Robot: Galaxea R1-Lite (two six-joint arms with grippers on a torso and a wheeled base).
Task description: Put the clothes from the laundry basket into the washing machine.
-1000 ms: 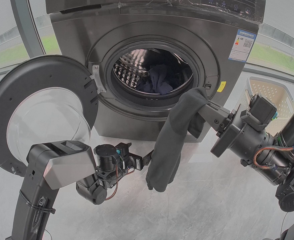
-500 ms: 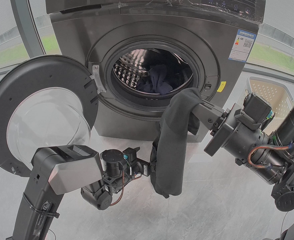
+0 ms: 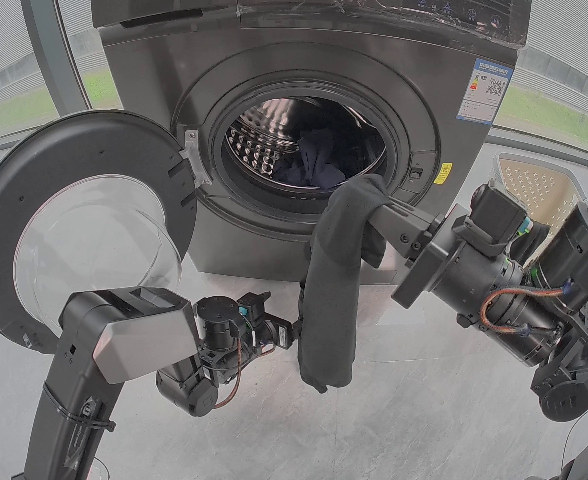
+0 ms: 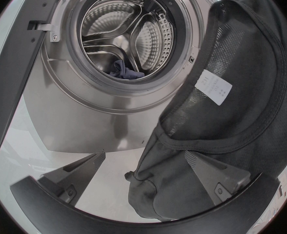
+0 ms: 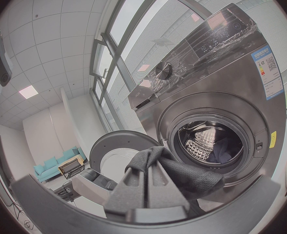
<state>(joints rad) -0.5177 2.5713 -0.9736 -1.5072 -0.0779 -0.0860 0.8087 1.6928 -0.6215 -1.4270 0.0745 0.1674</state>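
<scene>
- garment (image 3: 334, 281), dark grey, hangs from the right gripper (image 3: 376, 209), which is clamped tight on a fold near the top of the cloth; the rest drapes straight down below that gripper and its lower end hangs free.
- fingers (image 5: 133, 182) of the right gripper lie pressed side by side in the right wrist view, with the cloth bunched over their tips.
- left gripper (image 3: 298, 328) sits low, right beside the lower part of the garment, its jaws spread wide and holding nothing.
- seen from the left wrist, the hanging cloth lies against one finger (image 4: 215, 176), while the other finger stands bare and apart from it; a white label (image 4: 213, 86) shows inside the neckline above.
- washing machine (image 3: 294, 55) stands ahead of both grippers, its drum (image 3: 261, 148) just beyond and slightly above the right gripper.
- door (image 3: 81, 215) is swung fully open, on the outer side of the left gripper and above that arm.
- dark blue cloth (image 3: 314, 161) lies at the bottom of the drum, beyond the right gripper.
- laundry basket (image 3: 541, 188), pale, sits beside the machine, well back from the right gripper on that arm's outer side.
</scene>
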